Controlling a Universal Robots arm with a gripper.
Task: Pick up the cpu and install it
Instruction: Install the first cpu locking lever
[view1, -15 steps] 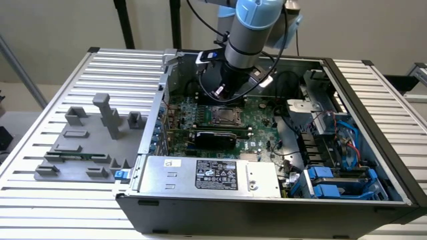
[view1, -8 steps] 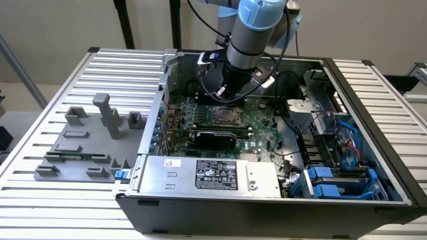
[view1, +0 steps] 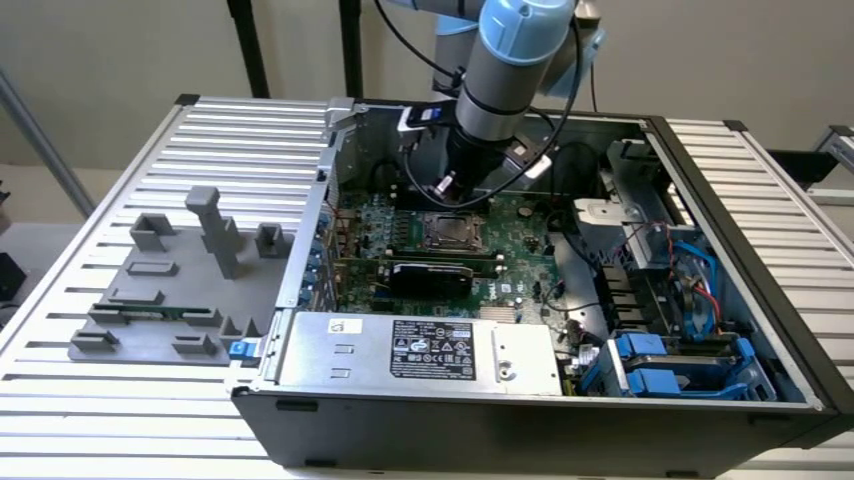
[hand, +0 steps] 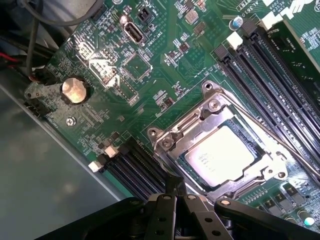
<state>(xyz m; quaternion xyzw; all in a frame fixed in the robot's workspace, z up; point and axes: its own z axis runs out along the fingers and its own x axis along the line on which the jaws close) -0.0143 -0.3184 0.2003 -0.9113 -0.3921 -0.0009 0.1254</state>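
- You have a ribbed, silver-grey metal counter (view1: 160, 410) filling the lower left of the exterior view, with a plain beige wall along the top of the frame.
- On it sits an open black computer case (view1: 534, 425), centre to right, its green motherboard (view1: 514, 235) exposed.
- A grey plastic fixture block set (view1: 174, 290) stands on the counter at the left.
- Your black gripper (hand: 176, 192) is closed, holding nothing, hovering just above the socket.
- The cpu (hand: 222, 155), a flat square chip with a silvery-beige top, lies seated in the silver metal socket frame (hand: 172, 140) on the motherboard, at the wrist view's lower centre.
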